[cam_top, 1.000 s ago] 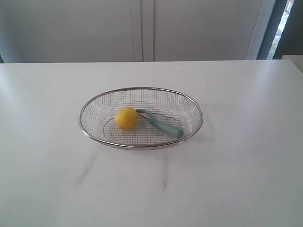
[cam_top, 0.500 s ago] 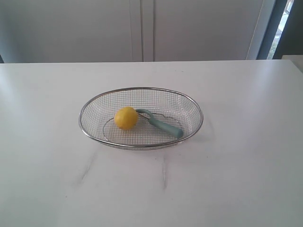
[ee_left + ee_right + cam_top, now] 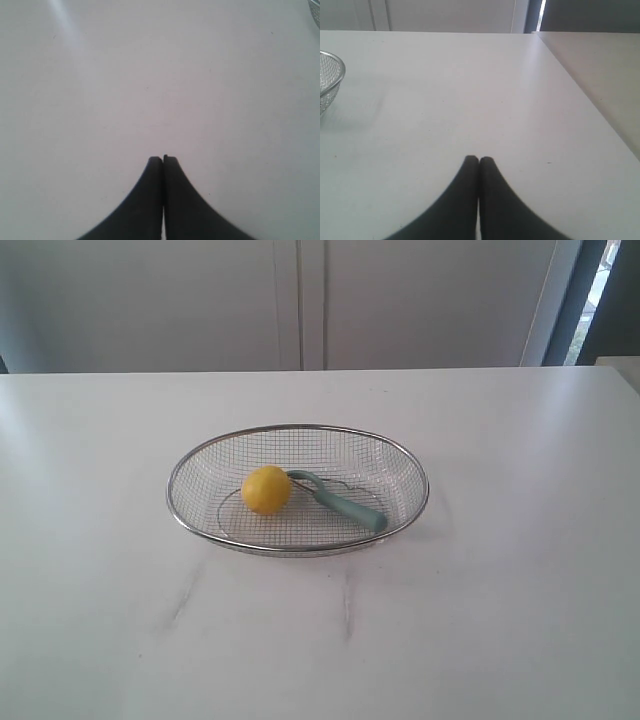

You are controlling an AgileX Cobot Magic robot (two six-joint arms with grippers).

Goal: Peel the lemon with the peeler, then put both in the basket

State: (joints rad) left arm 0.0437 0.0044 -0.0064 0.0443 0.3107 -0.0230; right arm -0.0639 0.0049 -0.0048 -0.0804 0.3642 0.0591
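I count one peeler (image 3: 345,505) lying diagonally in one basket (image 3: 300,427), its head beside one lemon (image 3: 265,489) and its handle toward the right arm's side. Left gripper (image 3: 163,159) and right gripper (image 3: 479,159) are both pressed together, empty.

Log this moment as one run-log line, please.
lemon: in basket | peeler: in basket, beside lemon | left gripper: shut, empty | right gripper: shut, empty

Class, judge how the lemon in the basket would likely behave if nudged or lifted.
The lemon is round, so a nudge would probably roll it inside the basket. Its smooth-looking skin may slip in a narrow grip.
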